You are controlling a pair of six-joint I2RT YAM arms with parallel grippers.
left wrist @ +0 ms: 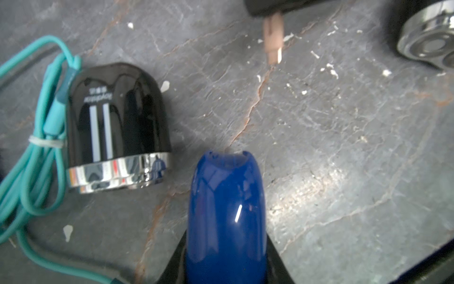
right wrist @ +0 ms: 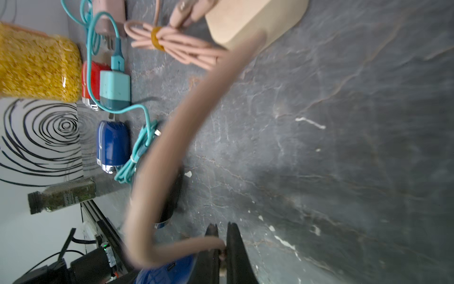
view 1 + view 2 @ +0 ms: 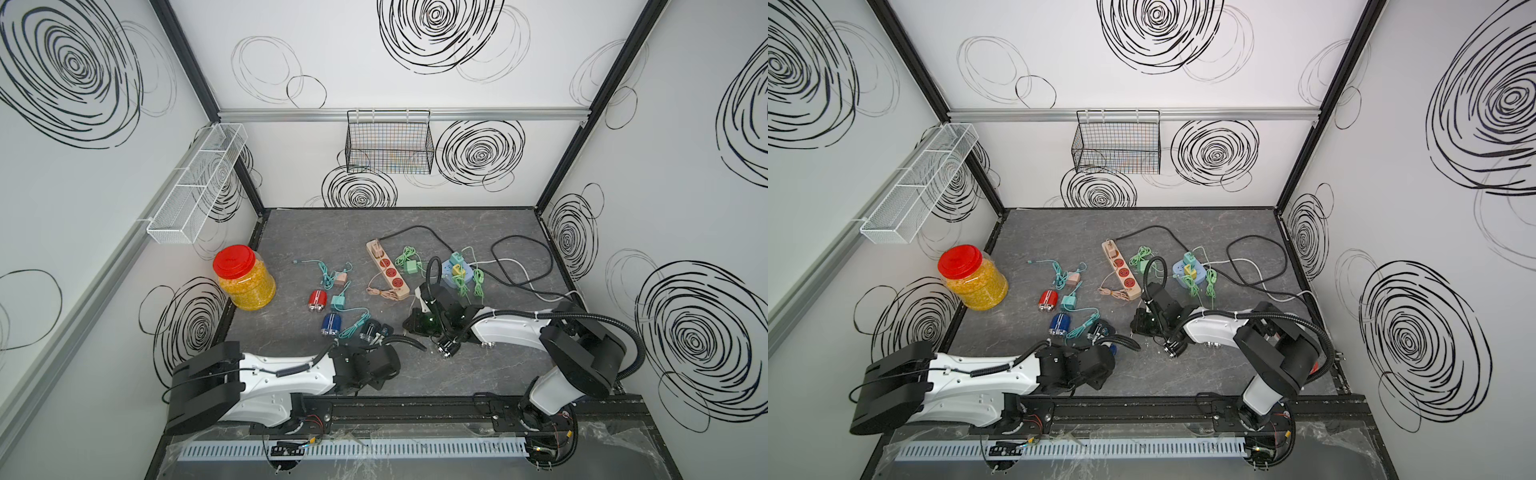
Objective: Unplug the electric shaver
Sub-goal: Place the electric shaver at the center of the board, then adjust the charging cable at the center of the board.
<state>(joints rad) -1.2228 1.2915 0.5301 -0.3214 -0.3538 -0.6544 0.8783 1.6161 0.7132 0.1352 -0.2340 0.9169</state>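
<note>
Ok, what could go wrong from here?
The pink cable, pinched in the right gripper, runs back toward the strip; pulling further may drag the strip. The shaver in the left gripper sits close beside the black shaver; setting it down could knock that one.

Red-lidded jar point(image 3: 244, 276) at the table's point(image 3: 332, 232) left edge — power strip point(image 3: 387, 270) mid-table, left arm point(image 3: 286, 374) and right arm point(image 3: 511, 328) at the front edge.

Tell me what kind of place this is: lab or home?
Likely a purpose-built robot test cell, not a home: a left arm and right arm on a front rail, panel walls printed with black swirls, and props like a power strip and red shaver laid out.
</note>
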